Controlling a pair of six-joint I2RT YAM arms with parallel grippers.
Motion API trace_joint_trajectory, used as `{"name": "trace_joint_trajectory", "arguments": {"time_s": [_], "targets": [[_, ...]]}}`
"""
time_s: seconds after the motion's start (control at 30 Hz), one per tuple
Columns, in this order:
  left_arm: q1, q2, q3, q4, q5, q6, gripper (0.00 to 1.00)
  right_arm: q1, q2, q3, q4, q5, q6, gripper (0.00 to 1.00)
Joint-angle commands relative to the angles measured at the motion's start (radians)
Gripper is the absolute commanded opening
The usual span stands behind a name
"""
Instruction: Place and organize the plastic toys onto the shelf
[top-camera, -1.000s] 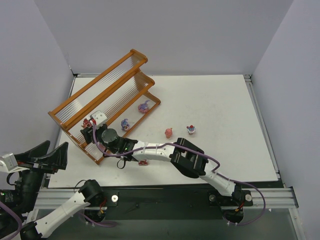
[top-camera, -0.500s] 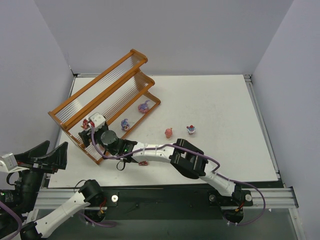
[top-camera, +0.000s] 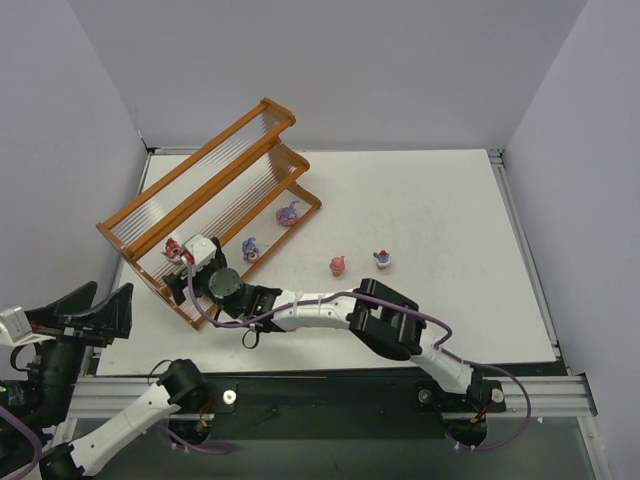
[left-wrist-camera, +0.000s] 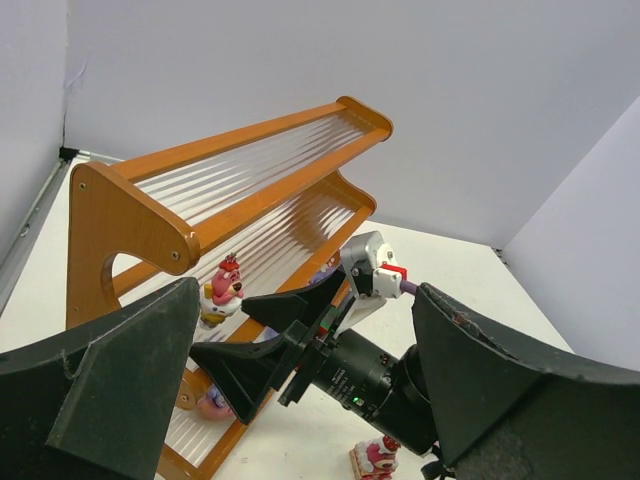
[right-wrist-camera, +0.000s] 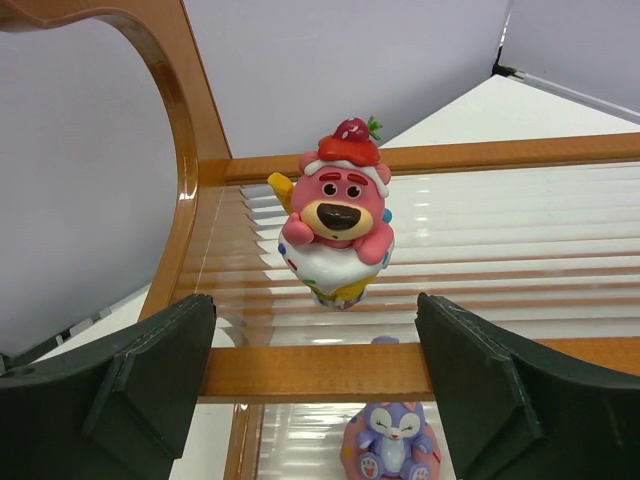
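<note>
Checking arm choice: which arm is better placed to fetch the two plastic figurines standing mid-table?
Likely right: the open, empty right end effector is over the white table, nearer the pink figurine and purple figurine; the left end effector sits at its left edge.

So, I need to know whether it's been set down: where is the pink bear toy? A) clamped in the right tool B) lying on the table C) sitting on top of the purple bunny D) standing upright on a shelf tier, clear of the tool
D: the pink bear stands upright on the ribbed slats of the shelf, one tier above the purple bunny, and the right tool is spread wide on either side, not touching it.
</note>
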Motion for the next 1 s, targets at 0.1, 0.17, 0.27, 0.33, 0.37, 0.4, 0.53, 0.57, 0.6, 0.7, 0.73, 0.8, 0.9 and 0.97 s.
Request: {"name": "trace_joint_trajectory", "arguments": {"time_s": [0.1,0.17,0.27,0.33,0.37,0.4,0.53,0.57,0.6,0.7,0.73,0.8,0.9,0.97], "targets": [[-0.004,-0.030,0.032,-0.006,-0.034,-0.004,0.97,0.022,-0.188,-0.095,0.012,0.022,-0.013,0.88],[-0.004,-0.027,0.032,-0.015,-0.037,-0.004,0.97,0.034,-0.251,-0.159,-0.002,0.033,-0.040,0.89],[-0.004,-0.019,0.022,-0.019,-0.040,-0.004,0.97,0.058,-0.346,-0.224,-0.053,0.092,-0.071,0.93],[-0.007,-0.011,0.010,-0.022,-0.036,-0.007,0.97,0.063,-0.426,-0.296,-0.126,0.131,-0.071,0.93],[-0.009,-0.011,0.004,-0.023,-0.034,-0.010,0.97,0.065,-0.454,-0.330,-0.149,0.176,-0.073,0.93],[-0.010,-0.011,-0.001,-0.028,-0.034,-0.019,0.97,0.063,-0.481,-0.378,-0.174,0.210,-0.048,0.93],[-0.015,-0.011,-0.050,-0.034,-0.031,-0.056,0.97,0.046,-0.615,-0.460,-0.414,0.388,0.079,0.92],[-0.016,-0.011,-0.068,-0.031,-0.023,-0.062,0.97,0.037,-0.635,-0.474,-0.459,0.427,0.113,0.90],[-0.016,-0.011,-0.077,-0.028,-0.010,-0.075,0.97,0.014,-0.679,-0.497,-0.535,0.456,0.148,0.89],[-0.020,-0.017,-0.105,-0.029,0.007,-0.096,0.97,-0.040,-0.765,-0.609,-0.620,0.436,0.298,0.86],[-0.018,-0.019,-0.109,-0.029,0.010,-0.101,0.97,-0.081,-0.785,-0.670,-0.633,0.427,0.352,0.85],[-0.020,-0.027,-0.128,-0.031,0.018,-0.116,0.97,-0.115,-0.830,-0.721,-0.645,0.416,0.384,0.83],[-0.021,-0.034,-0.148,-0.031,0.033,-0.130,0.97,-0.167,-0.857,-0.784,-0.677,0.412,0.429,0.81],[-0.021,-0.033,-0.152,-0.032,0.044,-0.134,0.97,-0.211,-0.870,-0.822,-0.691,0.402,0.478,0.79]]}}
